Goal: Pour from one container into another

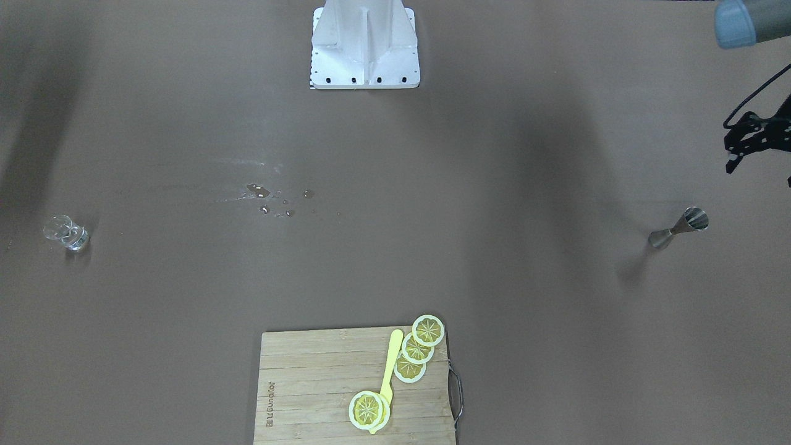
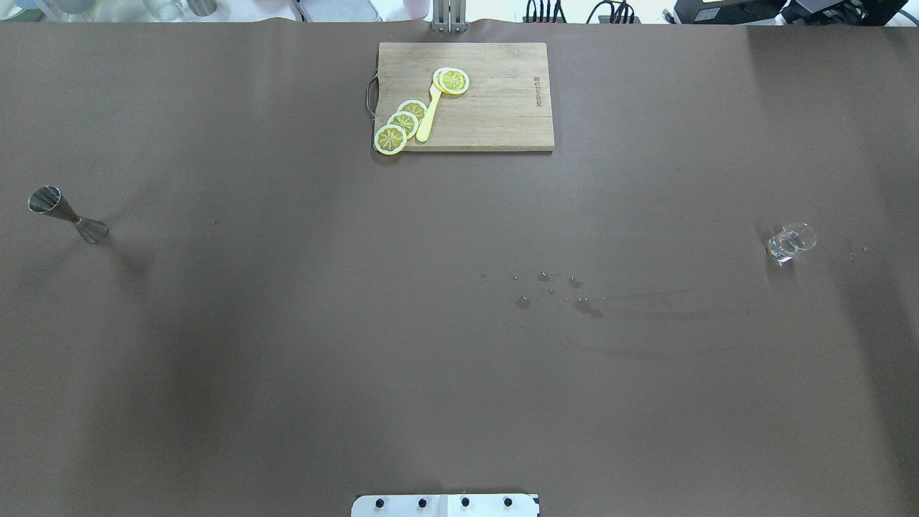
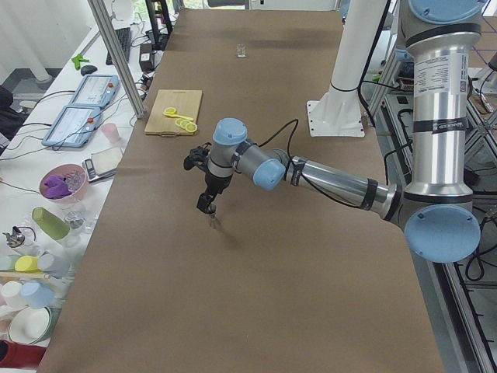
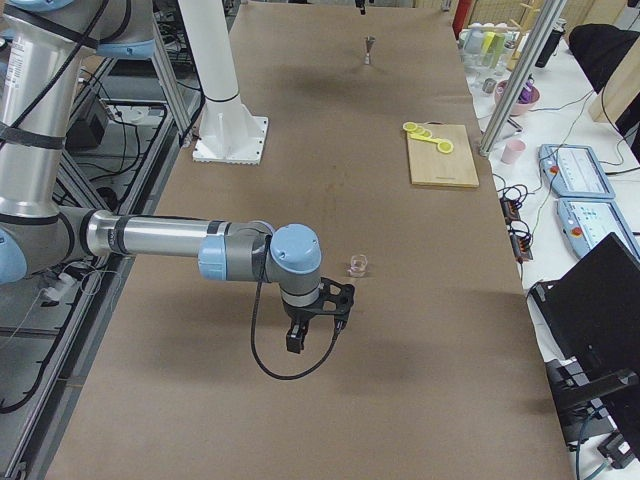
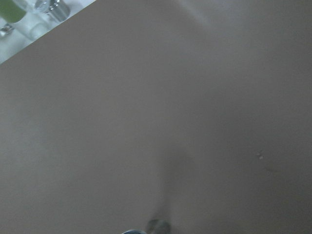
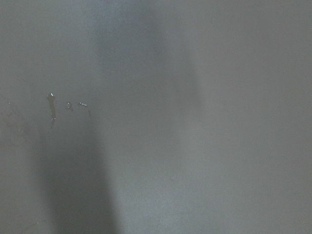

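The clear glass cup (image 1: 67,233) (image 2: 790,243) stands on the brown table on my right side. In the exterior right view my right gripper (image 4: 296,338) hangs well above the table, short of the glass cup (image 4: 357,265) and apart from it. The steel jigger (image 1: 678,227) (image 2: 68,214) stands upright on my left side. My left gripper (image 3: 207,203) hovers high above the table in the exterior left view. It is open, but I cannot tell whether my right gripper is open or shut. Both wrist views show mostly bare table and no fingers.
A wooden cutting board (image 2: 495,108) (image 1: 321,383) with lemon slices (image 2: 402,123) and a yellow knife (image 2: 428,118) lies at the far middle edge. Water drops (image 2: 560,291) (image 1: 266,198) dot the table's centre. The robot's white base (image 1: 364,49) stands mid-table on its side.
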`<state>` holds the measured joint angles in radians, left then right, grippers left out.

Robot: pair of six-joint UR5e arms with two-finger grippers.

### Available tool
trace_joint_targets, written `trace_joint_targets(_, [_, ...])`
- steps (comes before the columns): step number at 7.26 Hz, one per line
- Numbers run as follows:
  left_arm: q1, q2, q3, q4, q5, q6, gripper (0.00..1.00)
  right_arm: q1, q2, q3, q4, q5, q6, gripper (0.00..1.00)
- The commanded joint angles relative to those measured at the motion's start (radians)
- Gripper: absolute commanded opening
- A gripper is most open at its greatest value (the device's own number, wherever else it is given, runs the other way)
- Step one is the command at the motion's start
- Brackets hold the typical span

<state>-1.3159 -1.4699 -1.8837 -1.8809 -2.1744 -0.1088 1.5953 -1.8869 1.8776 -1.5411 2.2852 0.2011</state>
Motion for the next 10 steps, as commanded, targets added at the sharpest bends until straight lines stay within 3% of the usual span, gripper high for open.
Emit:
trace_joint_targets(1, [-0.141, 0.093, 0.052, 0.009, -0.056, 0.093, 0.97, 0.0, -0.008, -0.002, -0.001, -0.001, 0.0, 1.0])
trace_joint_targets(5, [-0.247, 0.233, 0.086, 0.025, -0.209, 0.097, 0.97, 0.0, -0.012, 0.0, 0.001, -0.001, 0.0, 1.0])
trace_joint_targets(6, [-0.265, 0.224, 0.071, 0.111, -0.243, 0.096, 0.97, 0.0, -0.012, 0.0, 0.001, -0.001, 0.0, 1.0])
trace_joint_targets(8, [-0.266, 0.217, 0.028, 0.233, -0.245, 0.098, 0.97, 0.0, -0.014, 0.011, 0.001, -0.001, 0.0, 1.0])
trace_joint_targets(10, [-0.246, 0.215, 0.034, 0.235, -0.22, 0.1, 0.97, 0.0, -0.012, 0.014, 0.001, -0.001, 0.0, 1.0])
